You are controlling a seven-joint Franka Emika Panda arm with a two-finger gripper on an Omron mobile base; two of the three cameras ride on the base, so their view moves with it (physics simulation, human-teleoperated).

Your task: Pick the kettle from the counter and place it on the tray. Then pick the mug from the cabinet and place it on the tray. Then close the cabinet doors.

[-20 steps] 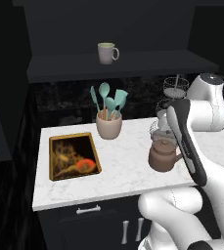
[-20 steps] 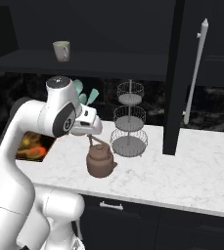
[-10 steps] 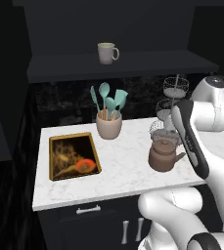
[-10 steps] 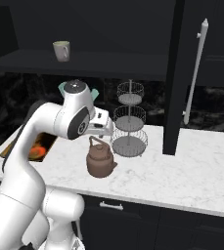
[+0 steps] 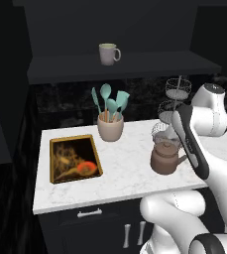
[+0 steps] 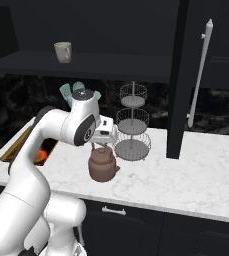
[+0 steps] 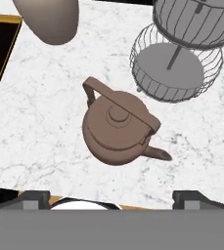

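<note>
White arm rises from the base, upper link leaning back, elbow joint high, forearm angled down toward the work surface. In the left base view the forearm crosses the lower right diagonally with its dark side stripe facing the camera. In the right base view the big round joint sits at the top of the bend, and the hand extends sideways from it. Gripper (image 6: 107,141) points straight down, wrist roughly vertical. Fingers spread wide apart, nothing between them; the two dark fingertips (image 7: 34,199) stand far apart at the bottom of the hand view. Gripper (image 7: 111,201) hangs empty, touching nothing.
</note>
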